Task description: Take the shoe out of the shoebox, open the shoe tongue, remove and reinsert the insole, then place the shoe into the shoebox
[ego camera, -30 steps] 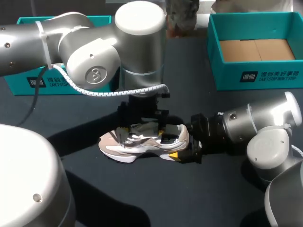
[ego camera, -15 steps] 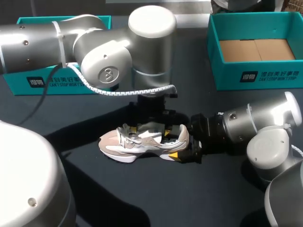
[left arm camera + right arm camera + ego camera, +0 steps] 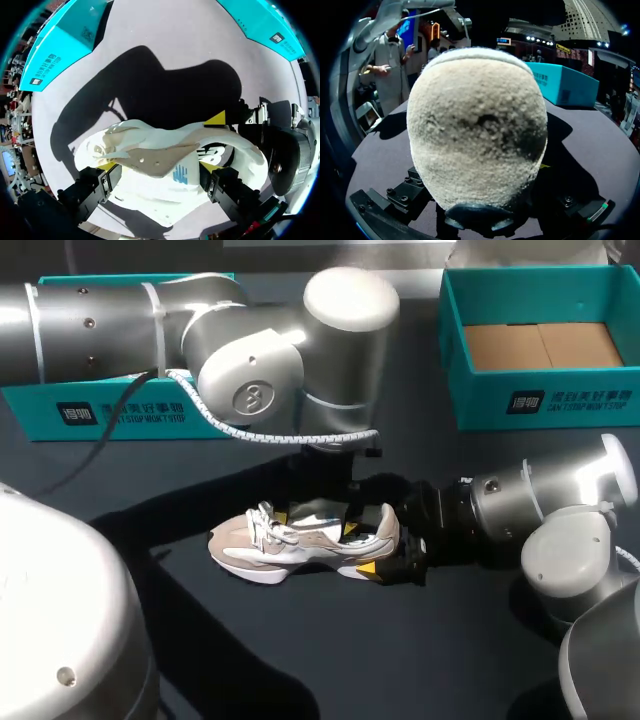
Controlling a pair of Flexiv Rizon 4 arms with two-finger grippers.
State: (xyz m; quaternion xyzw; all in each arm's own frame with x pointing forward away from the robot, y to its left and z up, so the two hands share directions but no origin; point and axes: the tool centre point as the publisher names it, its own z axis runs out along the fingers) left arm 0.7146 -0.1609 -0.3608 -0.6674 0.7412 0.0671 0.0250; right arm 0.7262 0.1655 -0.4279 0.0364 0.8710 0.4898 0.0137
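Shoe (image 3: pixel 300 545) sits mid-surface, toe left, unmoved. Right tool (image 3: pixel 378 548) pinches heel. Left tool (image 3: pixel 159 172), spread either side of raised tongue (image 3: pixel 155 162), has slid right from laces to opening in last sec. Tongue looks open; insole prob. next.

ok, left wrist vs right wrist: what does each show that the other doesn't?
Left wrist only: the beige and white sneaker from above, with its white laces and blue print inside the opening. Right wrist only: the back of its fuzzy beige heel, close up. Both: the sneaker, the dark table, a teal cardboard shoebox.
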